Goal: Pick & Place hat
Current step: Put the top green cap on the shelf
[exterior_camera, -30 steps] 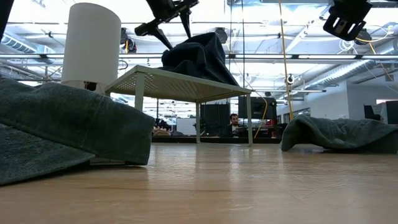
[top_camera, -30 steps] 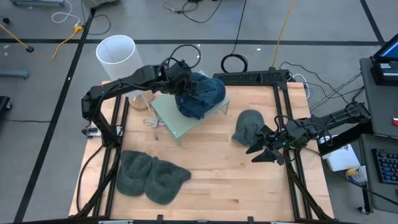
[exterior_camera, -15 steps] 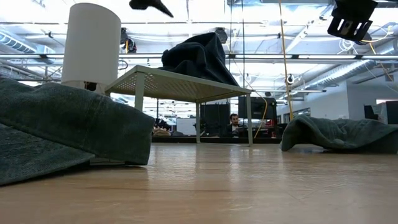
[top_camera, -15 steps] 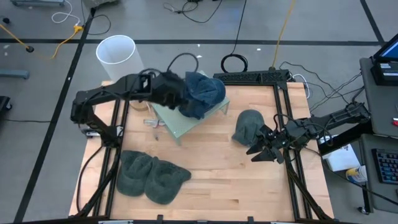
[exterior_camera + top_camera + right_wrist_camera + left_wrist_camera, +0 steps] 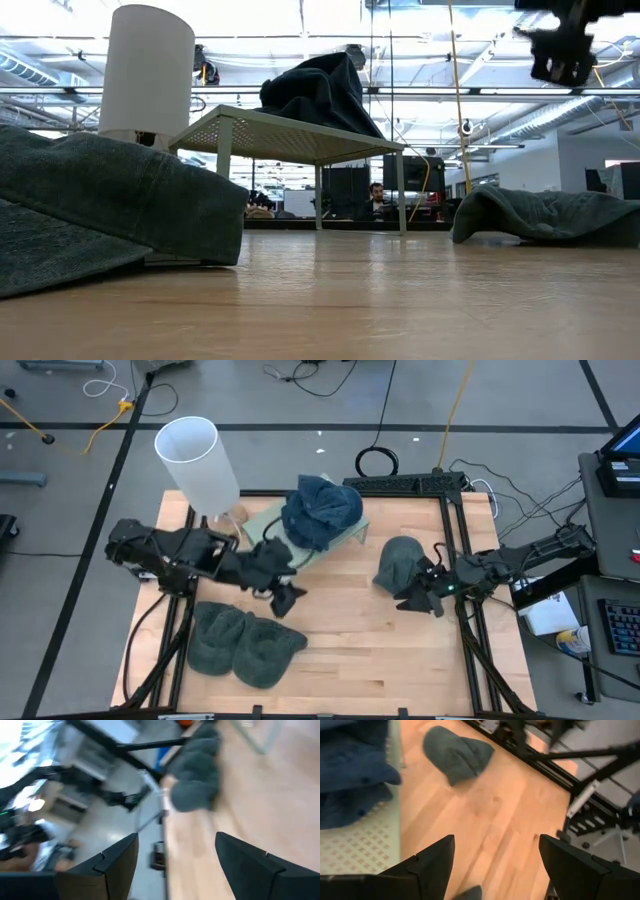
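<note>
While the dark blue cloth hat (image 5: 321,511) sits heaped on the small pale green perforated stand (image 5: 262,526) in the high view, the left gripper (image 5: 283,599) hovers over the wooden worktop (image 5: 350,630) before it, spread and empty. The right gripper (image 5: 413,598) hangs beside a grey-green cloth hat (image 5: 399,563). In the left wrist view, both fingers (image 5: 427,865) stand wide apart. In the right wrist view, the fingers (image 5: 112,857) are parted, holding nothing.
</note>
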Motion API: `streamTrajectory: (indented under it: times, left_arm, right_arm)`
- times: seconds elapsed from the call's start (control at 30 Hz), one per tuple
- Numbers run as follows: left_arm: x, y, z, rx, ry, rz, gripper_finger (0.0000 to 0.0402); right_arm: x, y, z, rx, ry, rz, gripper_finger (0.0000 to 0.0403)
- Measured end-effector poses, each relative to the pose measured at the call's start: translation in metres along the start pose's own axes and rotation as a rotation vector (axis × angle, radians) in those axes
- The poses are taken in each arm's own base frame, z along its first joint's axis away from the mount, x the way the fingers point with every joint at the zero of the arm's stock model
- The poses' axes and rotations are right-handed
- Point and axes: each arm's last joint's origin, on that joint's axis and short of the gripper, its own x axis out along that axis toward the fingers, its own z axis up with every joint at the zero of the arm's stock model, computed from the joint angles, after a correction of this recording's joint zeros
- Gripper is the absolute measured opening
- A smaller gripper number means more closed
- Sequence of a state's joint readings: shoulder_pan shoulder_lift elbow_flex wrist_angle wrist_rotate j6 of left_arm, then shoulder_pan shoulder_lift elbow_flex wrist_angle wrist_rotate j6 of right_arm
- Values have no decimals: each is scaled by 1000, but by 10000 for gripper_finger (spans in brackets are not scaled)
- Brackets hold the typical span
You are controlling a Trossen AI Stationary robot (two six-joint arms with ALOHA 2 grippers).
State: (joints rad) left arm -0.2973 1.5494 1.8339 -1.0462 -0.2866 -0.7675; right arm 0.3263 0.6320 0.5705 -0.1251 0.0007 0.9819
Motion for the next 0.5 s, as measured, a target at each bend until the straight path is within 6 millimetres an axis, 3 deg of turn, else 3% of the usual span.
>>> streamTrajectory:
  times: [0.27, 0.5]
  left_arm:
    - [-9, -21, -21, 89, 30, -60, 295]
    - [-12, -23, -29, 194, 111, -101, 276]
  right_arm:
    - [-8, -23, 7, 37, -62, -347, 256]
    - [-9, -41, 24, -7, -68, -443, 256]
